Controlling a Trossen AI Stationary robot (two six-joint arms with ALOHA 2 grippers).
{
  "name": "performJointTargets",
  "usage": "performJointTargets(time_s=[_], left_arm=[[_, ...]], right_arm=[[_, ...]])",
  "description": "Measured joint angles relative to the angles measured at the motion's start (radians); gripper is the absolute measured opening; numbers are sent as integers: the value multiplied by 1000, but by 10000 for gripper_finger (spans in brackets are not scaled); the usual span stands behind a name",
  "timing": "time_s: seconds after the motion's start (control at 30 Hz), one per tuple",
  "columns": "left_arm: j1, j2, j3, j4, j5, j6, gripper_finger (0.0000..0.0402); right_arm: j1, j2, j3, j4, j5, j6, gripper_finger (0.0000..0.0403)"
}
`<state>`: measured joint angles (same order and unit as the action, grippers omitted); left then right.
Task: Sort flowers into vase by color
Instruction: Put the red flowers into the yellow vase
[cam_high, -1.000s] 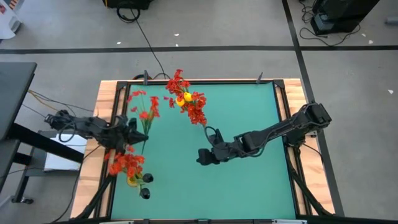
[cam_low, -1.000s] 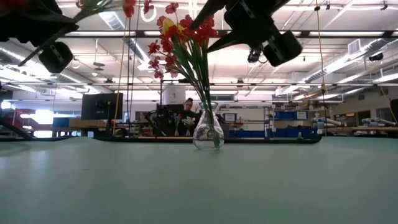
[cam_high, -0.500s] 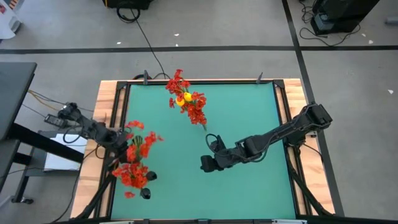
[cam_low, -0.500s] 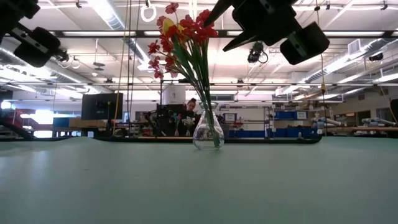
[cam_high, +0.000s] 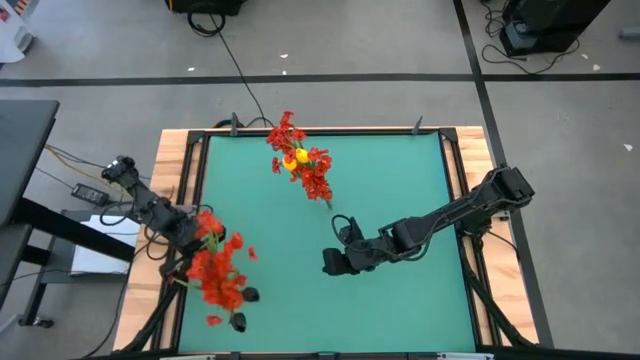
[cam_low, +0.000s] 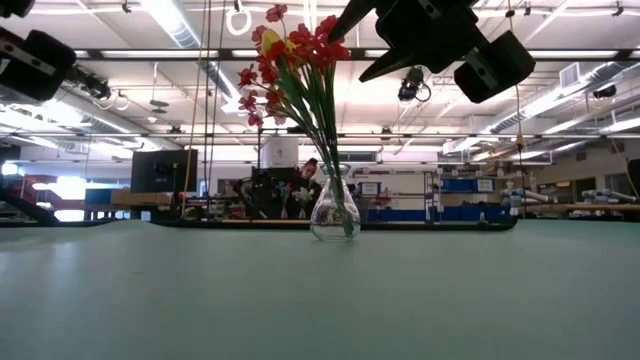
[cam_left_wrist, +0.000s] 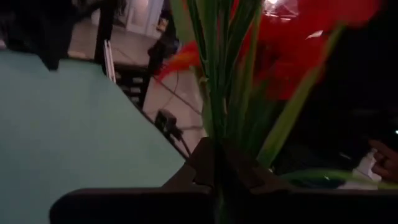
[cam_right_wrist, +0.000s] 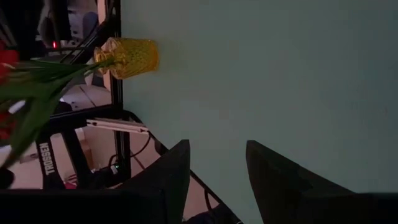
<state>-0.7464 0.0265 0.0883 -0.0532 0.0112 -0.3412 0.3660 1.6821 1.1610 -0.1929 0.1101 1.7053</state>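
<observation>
A clear glass vase (cam_low: 333, 212) stands at the table's far middle and holds red flowers with two yellow blossoms (cam_high: 300, 165). A yellow vase (cam_right_wrist: 127, 57) stands near the left front corner, with green stems at its mouth; in the high view red blossoms hide it. My left gripper (cam_high: 195, 238), at the left edge, is shut on a sprig of red flowers (cam_high: 215, 272). My right gripper (cam_high: 330, 262) hangs open over the table's middle, nothing between its fingers (cam_right_wrist: 217, 149). My left gripper pinches the sprig's bundle of green stems (cam_left_wrist: 217, 155) between its two fingers. It comes level from the table's left side. The red blossoms (cam_left_wrist: 298, 37) stick out past the fingertips toward the near edge, clear of the table.
A black frame runs around the green mat (cam_high: 400, 180), with wooden strips (cam_high: 165, 170) outside it. Cables and a white sheet (cam_high: 100, 235) lie beside the left edge. The mat's right half is bare. Beyond the far edge, a person sits in the room (cam_low: 305, 190).
My left gripper has swung toward the near edge along the table's left side, turning as it went. It carries the red sprig from the middle of the left side to over the near-left corner. It stays shut on the stems.
</observation>
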Motion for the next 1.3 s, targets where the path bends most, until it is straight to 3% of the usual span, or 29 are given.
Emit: performJointTargets(time_s=[1.3], left_arm=[[1,-1,-1,103,48,160,14]], right_arm=[[-1,0,0,37,5,110,166]])
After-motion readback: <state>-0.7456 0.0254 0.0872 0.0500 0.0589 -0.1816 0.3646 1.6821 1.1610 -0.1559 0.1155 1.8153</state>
